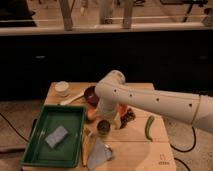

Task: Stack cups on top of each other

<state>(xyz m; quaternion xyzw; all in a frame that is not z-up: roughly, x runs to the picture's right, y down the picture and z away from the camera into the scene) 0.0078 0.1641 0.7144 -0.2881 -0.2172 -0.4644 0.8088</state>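
The olive cup (103, 128) stands upright on the worktop (140, 150), just right of the green tray (37, 150). The pale cup (62, 88) stands beyond the tray's far edge, well apart from the olive cup. The end effector (106, 119) hangs close above the olive cup, right of the tray. It is open. The white arm (150, 99) reaches in from the right. An orange bowl (121, 108), partly hidden by the arm, sits farther right of the tray. A maroon bowl (90, 95) sits past the tray's far right corner. A grey pad (56, 136) lies inside the tray.
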